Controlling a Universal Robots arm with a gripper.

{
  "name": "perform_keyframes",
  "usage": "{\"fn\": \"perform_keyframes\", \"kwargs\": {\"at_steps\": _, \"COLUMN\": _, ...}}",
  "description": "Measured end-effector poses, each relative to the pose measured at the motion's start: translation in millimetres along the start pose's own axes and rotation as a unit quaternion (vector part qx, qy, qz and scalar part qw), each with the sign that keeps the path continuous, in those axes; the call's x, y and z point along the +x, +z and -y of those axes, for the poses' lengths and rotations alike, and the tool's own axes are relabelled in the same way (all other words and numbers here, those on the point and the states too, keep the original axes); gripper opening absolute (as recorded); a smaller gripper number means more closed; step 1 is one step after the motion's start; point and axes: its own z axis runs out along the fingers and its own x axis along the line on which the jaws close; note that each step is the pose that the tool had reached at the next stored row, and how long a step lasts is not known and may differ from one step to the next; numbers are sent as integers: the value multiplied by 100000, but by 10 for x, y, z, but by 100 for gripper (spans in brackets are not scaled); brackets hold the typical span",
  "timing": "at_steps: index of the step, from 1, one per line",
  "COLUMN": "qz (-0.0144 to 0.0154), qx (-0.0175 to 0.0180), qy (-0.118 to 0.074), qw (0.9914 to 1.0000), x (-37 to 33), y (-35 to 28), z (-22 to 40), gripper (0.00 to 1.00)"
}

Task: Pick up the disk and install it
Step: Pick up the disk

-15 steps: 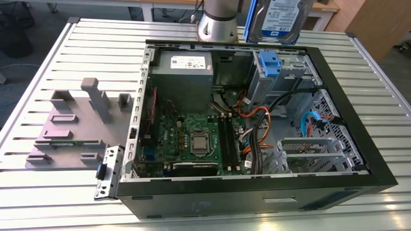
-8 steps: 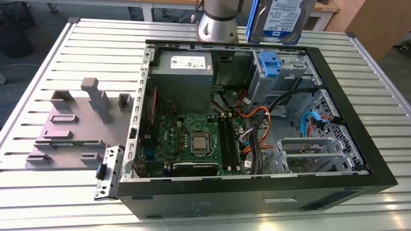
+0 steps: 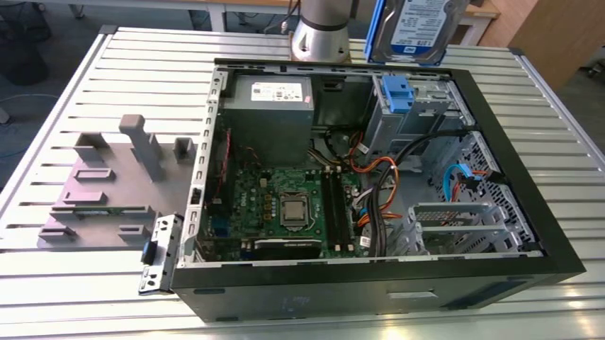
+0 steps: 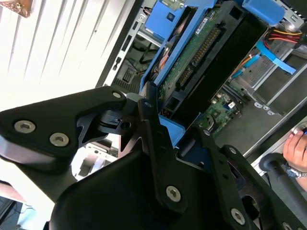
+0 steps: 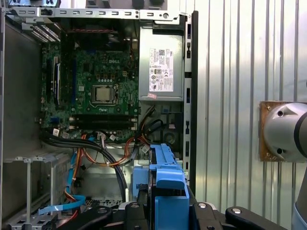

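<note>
Claw (image 4: pixel 178 128) is closed on the disk (image 4: pixel 199 52), with black fingers (image 4: pixel 153 129) clamped on either side of its blue frame; the second wrist view shows the disk's green circuit-board side and connector edge. In the exterior view the disk (image 3: pixel 417 28) hangs in the air, label side facing the camera, above the far end of the open computer case (image 3: pixel 378 294), to the exterior view's right of the arm base (image 3: pixel 321 35). It is above the drive cage (image 3: pixel 426 117) and clear of it, not seated. The blue latch (image 3: pixel 397 93) sits on the cage just below the disk. The case lies on its side on the slatted metal worktop (image 3: pixel 142 78), inside exposed: grey power supply (image 3: pixel 269 106) at the far end, green motherboard (image 3: pixel 283 205) in the middle, and a cable bundle (image 3: pixel 378 191) running between the board and the cage. A grey fixture block (image 3: pixel 104 191) stands on the worktop at the exterior view's left, apart from the case. The first wrist view looks down past the disk's blue frame (image 5: pixel 168 184) onto the power supply (image 5: pixel 160 72) and motherboard (image 5: pixel 96 86). A person's hand (image 4: pixel 295 148) with a wristwatch shows at the edge of the second wrist view, near the case and not touching the disk.
</note>
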Motion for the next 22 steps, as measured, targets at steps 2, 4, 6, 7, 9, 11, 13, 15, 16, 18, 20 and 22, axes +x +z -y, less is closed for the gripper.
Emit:
{"fn": "perform_keyframes", "kwargs": {"at_steps": 2, "qz": -3, "qx": -1, "qy": -1, "qw": 100000, "x": 0, "y": 0, "z": 11, "gripper": 37}}
{"fn": "perform_keyframes", "kwargs": {"at_steps": 4, "qz": 0, "qx": 1, "qy": -1, "qw": 100000, "x": 0, "y": 0, "z": 22, "gripper": 37}}
{"fn": "perform_keyframes", "kwargs": {"at_steps": 6, "qz": 0, "qx": 0, "qy": 1, "qw": 100000, "x": 0, "y": 0, "z": 33, "gripper": 37}}
{"fn": "perform_keyframes", "kwargs": {"at_steps": 7, "qz": 0, "qx": 1, "qy": 1, "qw": 100000, "x": 0, "y": 0, "z": 38, "gripper": 37}}
{"fn": "perform_keyframes", "kwargs": {"at_steps": 9, "qz": 1, "qx": -2, "qy": -2, "qw": 100000, "x": 0, "y": 0, "z": 49, "gripper": 37}}
{"fn": "perform_keyframes", "kwargs": {"at_steps": 11, "qz": -2, "qx": 0, "qy": 0, "qw": 100000, "x": 0, "y": 0, "z": 58, "gripper": 37}}
{"fn": "perform_keyframes", "kwargs": {"at_steps": 13, "qz": 2, "qx": 2, "qy": 1, "qw": 100000, "x": 0, "y": 0, "z": 69, "gripper": 37}}
{"fn": "perform_keyframes", "kwargs": {"at_steps": 15, "qz": -1, "qx": 0, "qy": 1, "qw": 100000, "x": 0, "y": 0, "z": 81, "gripper": 37}}
{"fn": "perform_keyframes", "kwargs": {"at_steps": 16, "qz": 1, "qx": 1, "qy": -1, "qw": 100000, "x": 0, "y": 0, "z": 86, "gripper": 37}}
{"fn": "perform_keyframes", "kwargs": {"at_steps": 18, "qz": -1, "qx": -1, "qy": 0, "qw": 100000, "x": 0, "y": 0, "z": 97, "gripper": 37}}
{"fn": "perform_keyframes", "kwargs": {"at_steps": 20, "qz": 1, "qx": -1, "qy": -3, "qw": 100000, "x": 0, "y": 0, "z": 108, "gripper": 37}}
{"fn": "perform_keyframes", "kwargs": {"at_steps": 22, "qz": 1, "qx": 0, "qy": -2, "qw": 100000, "x": 0, "y": 0, "z": 118, "gripper": 37}}
